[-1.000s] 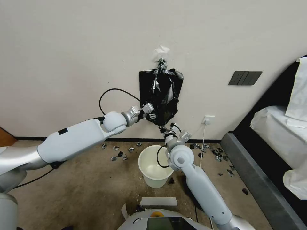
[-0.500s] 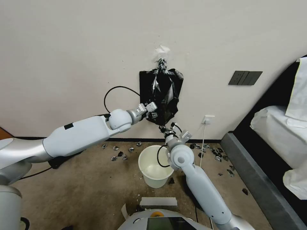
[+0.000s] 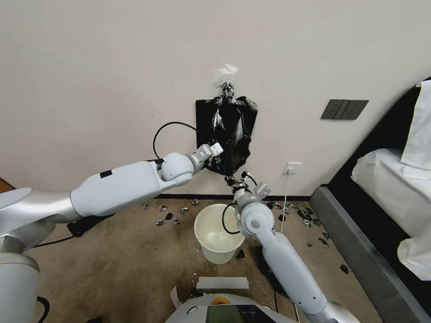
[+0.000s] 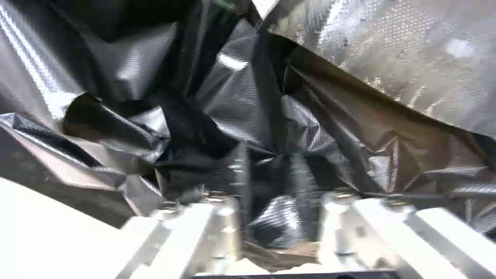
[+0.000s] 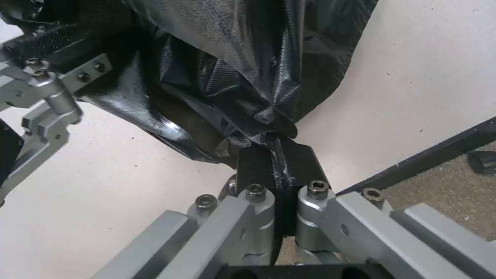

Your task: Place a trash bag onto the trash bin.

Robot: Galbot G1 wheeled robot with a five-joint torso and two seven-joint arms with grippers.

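The trash bag [image 3: 229,130], glossy black film, hangs crumpled from a hook on the wall. My right gripper [image 3: 230,181] reaches up from below and is shut on the bag's lowest tip; its black pads [image 5: 258,162] pinch the film [image 5: 269,77]. My left gripper [image 3: 215,154] is pressed into the bag's lower left side. It is closing, nearly shut, with wrinkled film [image 4: 258,116] bulging between its fingers [image 4: 222,221]. The trash bin [image 3: 215,255], cream-white and round, stands open on the floor beneath both grippers.
Small black and silvery scraps [image 3: 168,215] litter the carpet along the wall on both sides of the bin. A wall socket with a white cable [image 3: 292,169] is to the right. A dark bed frame [image 3: 359,251] with white bedding borders the right side.
My left arm has swung right and forward, bringing its gripper from beside the bag's lower left into the film. The right gripper has kept its hold on the bag's tip.
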